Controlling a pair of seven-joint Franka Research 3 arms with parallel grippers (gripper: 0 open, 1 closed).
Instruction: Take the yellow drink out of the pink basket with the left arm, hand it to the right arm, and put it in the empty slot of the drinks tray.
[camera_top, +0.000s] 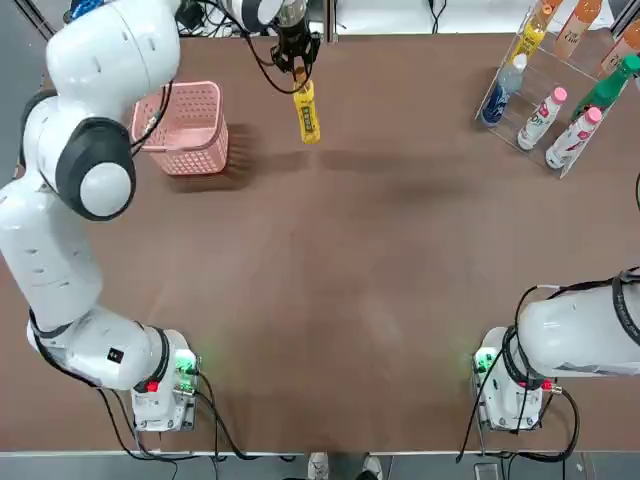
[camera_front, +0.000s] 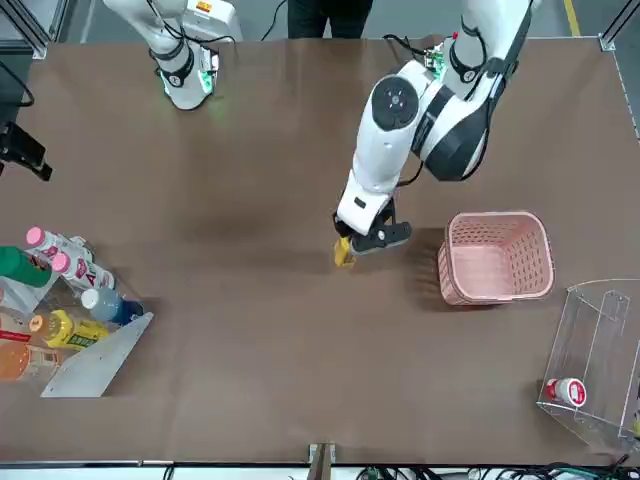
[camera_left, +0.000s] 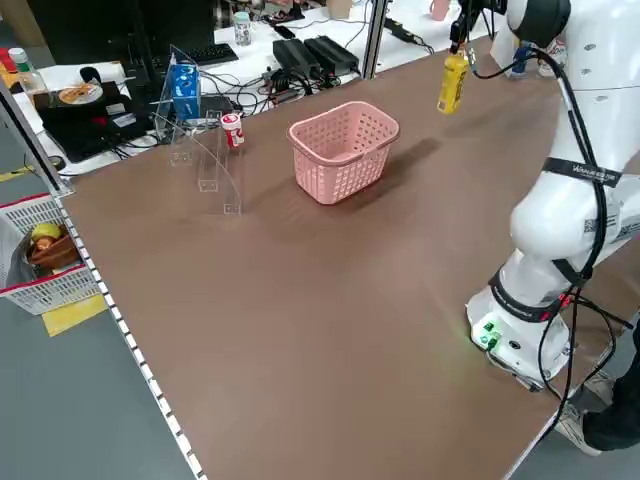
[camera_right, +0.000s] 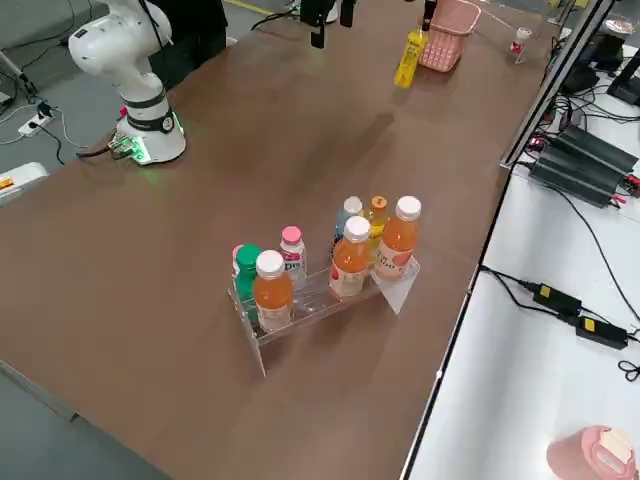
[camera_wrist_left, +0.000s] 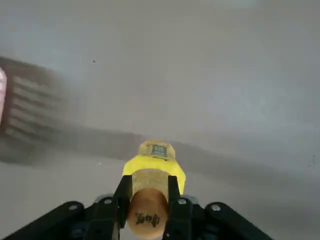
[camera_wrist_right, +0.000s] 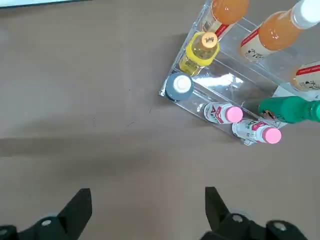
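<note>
The left pincer (camera_top: 297, 68) is clamped on the cap end of the yellow drink (camera_top: 306, 112), which hangs above the worktop (camera_top: 340, 260) at its far side, just right of the pink basket (camera_top: 185, 128) and clear of it. The right pincer (camera_wrist_right: 147, 210) hangs over the near right with its fingers spread wide, grasping nothing. The drinks tray (camera_top: 560, 95) sits at far right.

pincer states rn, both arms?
Left pincer: closed on the yellow drink at its cap end, held above the table beside the pink basket.
Right pincer: open, holding nothing.
</note>
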